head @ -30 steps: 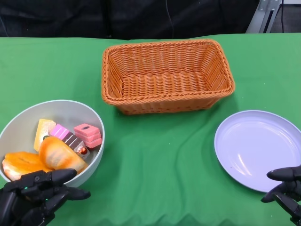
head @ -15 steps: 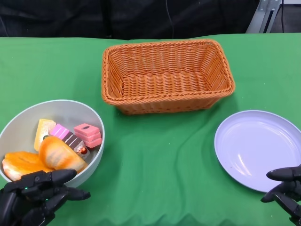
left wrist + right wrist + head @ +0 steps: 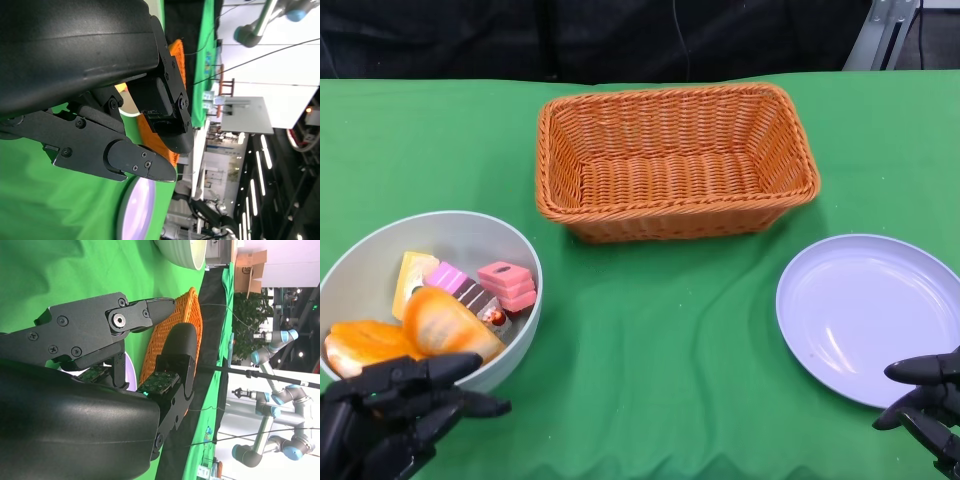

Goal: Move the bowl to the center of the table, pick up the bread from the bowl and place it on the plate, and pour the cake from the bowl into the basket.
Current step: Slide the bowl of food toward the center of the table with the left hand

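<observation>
**Bowl at the edge, our left hand right on its rim**

We're at the opening step: the bowl [image 3: 432, 300] sits far over at 8 o'clock on the worktop [image 3: 660, 330], well apart from the centre. Our left hand [image 3: 395, 410] hovers at its near rim, fingers loosely curled and apart, holding nothing as far as we can see; whether the fingertips touch the rim, we cannot tell. Our right hand [image 3: 925, 400] waits at 4 o'clock, empty and part-open, just beside the near edge of the plate [image 3: 870, 315].

The risks, as we judge them: the bowl is smooth and rounded, so a grip on one side of the rim could let it tip as it moves and spill the load. That load is crowded. The bread [image 3: 445, 330] lies on the near side, a second orange piece [image 3: 360, 345] beside it, and the cake pieces [image 3: 485, 288] are packed against them. Fingers curling over the rim could press the bread. The green cloth shows wrinkles toward the middle, and a pushed bowl could catch on them.

Around us: the basket [image 3: 675, 160] stands at 12 o'clock, empty. Nothing stands between bowl and centre. The basket's near wall is tall, so we judge pouring will want a good lift.
</observation>
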`<state>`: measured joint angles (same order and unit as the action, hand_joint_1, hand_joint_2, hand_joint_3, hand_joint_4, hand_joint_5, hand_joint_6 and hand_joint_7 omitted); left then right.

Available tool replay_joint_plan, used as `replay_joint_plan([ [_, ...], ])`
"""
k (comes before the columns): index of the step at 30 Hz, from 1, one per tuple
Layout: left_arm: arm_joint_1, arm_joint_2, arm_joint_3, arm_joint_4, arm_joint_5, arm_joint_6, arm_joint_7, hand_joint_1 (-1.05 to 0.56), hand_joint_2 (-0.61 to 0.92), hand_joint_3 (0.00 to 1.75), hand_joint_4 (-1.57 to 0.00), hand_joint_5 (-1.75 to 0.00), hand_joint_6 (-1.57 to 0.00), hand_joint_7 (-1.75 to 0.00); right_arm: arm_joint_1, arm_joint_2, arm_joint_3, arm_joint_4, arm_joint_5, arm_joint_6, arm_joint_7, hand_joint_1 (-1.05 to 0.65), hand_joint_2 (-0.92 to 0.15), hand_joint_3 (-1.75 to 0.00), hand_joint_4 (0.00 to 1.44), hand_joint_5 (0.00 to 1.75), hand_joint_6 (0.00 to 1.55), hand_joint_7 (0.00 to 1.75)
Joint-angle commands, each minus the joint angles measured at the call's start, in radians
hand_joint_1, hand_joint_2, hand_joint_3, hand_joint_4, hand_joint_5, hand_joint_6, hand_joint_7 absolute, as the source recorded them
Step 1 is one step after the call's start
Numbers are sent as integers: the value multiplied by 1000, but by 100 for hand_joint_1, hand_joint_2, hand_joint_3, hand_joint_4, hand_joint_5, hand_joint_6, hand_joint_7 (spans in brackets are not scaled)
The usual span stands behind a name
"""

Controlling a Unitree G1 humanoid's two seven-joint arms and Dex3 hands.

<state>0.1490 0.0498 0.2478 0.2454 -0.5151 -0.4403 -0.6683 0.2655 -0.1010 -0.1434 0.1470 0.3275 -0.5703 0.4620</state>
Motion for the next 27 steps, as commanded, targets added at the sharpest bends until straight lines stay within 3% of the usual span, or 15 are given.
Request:
replay_joint_plan([
  [1,12,4,13,-52,-2,13,38,-48,92,2,-99,-49,-112,0,-3,-9,-14,9,9,-6,2,-30,-92,-12,73,125,68,80],
  [9,17,3,63,-150,-46,39,103,-47,92,1,-109,-13,-100,0,2,-13,-17,3,2,1,-2,-30,-92,-12,72,125,68,80],
  [17,9,16,90,-155,-110,32,34,-45,92,2,-111,-7,-99,-1,0,-13,-16,-2,12,22,-4,-29,-92,-11,71,125,68,80],
  [27,2,29,113,-160,-111,34,30,-50,90,0,-114,-4,-100,0,4,-12,-14,-6,-15,11,-21,-30,-92,-11,71,125,67,81],
])
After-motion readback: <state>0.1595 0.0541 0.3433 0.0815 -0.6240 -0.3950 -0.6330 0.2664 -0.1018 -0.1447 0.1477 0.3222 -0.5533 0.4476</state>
